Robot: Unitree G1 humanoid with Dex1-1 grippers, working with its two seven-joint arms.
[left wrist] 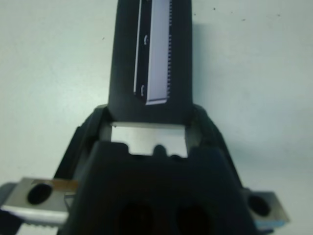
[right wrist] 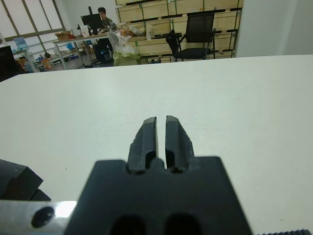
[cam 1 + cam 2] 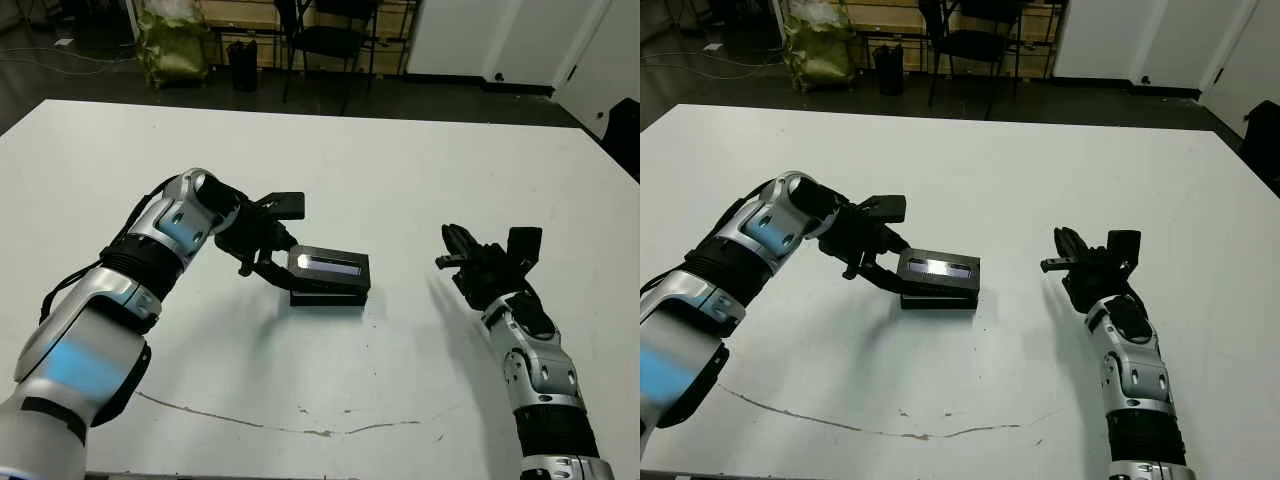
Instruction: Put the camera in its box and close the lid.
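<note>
The lid, flat and black with a pale glossy strip, lies over the black box at the middle of the table. I cannot tell whether it is fully seated. My left gripper is shut on the lid's left end. In the left wrist view the lid runs straight out from between the fingers. The camera is hidden. My right gripper hovers over bare table to the right of the box, well apart from it. Its fingers are shut with nothing between them.
The white table spreads wide on all sides of the box. A thin dark crack line crosses it near the front edge. Beyond the far edge stand a chair and a yellow-green bag. A person sits at a distant desk.
</note>
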